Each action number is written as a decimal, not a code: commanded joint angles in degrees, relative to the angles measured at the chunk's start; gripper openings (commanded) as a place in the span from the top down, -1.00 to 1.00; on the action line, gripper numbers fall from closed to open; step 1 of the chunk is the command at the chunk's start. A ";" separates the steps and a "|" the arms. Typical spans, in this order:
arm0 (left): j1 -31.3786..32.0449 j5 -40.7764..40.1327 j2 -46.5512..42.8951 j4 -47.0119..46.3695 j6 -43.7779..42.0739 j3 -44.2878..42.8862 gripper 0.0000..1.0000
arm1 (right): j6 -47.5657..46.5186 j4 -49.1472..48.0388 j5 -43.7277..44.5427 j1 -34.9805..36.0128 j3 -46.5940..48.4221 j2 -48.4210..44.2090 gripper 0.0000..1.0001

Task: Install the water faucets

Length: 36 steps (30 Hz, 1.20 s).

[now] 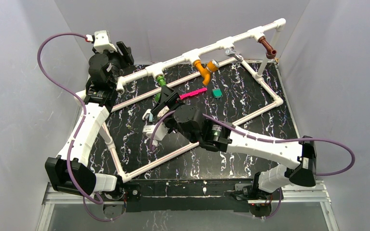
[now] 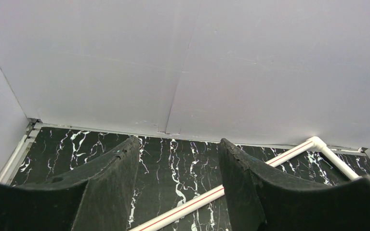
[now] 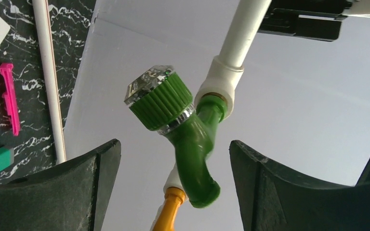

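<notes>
The white pipe frame (image 1: 231, 44) on the table (image 1: 255, 103) carries all four faucets. The left gripper (image 2: 178, 140) is open and empty, near the back wall. The right gripper (image 3: 173, 144) stands open around the green faucet (image 3: 192, 149), not touching it. I think it should close on the body, not the knob, and turn along the thread. The orange faucet (image 1: 203, 70) is near, and the pink strip (image 1: 193, 93) lies below.

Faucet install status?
Done: green faucet, orange faucet, silver faucet and brown faucet all sit on the white pipe. In hand: nothing; right tool stands open around the green one, left tool open, empty. Left: no loose faucet visible; tightness unclear.
</notes>
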State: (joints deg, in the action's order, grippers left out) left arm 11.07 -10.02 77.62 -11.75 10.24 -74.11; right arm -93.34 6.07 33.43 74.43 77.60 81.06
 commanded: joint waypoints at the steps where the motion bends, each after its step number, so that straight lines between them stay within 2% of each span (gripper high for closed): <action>1: 0.94 -0.53 10.12 17.64 -0.40 8.66 -0.17 | -2.90 -0.17 -0.02 -1.16 2.84 0.79 -0.77; 9: 0.97 -0.52 10.27 17.75 -0.37 8.67 -0.17 | -5.08 -5.26 -0.69 -1.51 3.34 3.92 -0.69; 12: 0.97 -0.61 10.27 17.77 -0.48 8.67 -0.17 | -5.34 -7.87 -0.42 -1.77 3.41 4.90 -0.56; 21: 0.97 -0.36 10.35 17.72 -0.38 8.67 -0.17 | -4.51 -17.32 3.04 -2.01 0.00 4.56 0.22; 25: 0.97 -0.47 10.33 17.71 -0.40 8.71 -0.17 | -1.77 -26.06 4.16 -1.92 -2.36 4.33 0.83; 26: 1.01 -0.52 10.27 17.72 -0.47 8.70 -0.17 | -0.34 -28.45 4.26 -1.91 -2.96 4.29 0.97; 30: 1.05 -0.61 10.18 17.74 -0.53 8.75 -0.17 | 11.27 -32.55 5.11 -1.79 -2.80 4.58 0.97; 36: 1.06 -0.68 10.00 17.74 -0.57 8.78 -0.17 | 39.03 -32.39 5.42 -1.56 -0.21 4.24 0.97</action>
State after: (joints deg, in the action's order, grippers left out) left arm 11.11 -10.02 77.84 -11.90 10.09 -74.15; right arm -77.76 -18.15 35.22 73.52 74.17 86.35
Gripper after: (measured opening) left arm 0.585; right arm 0.451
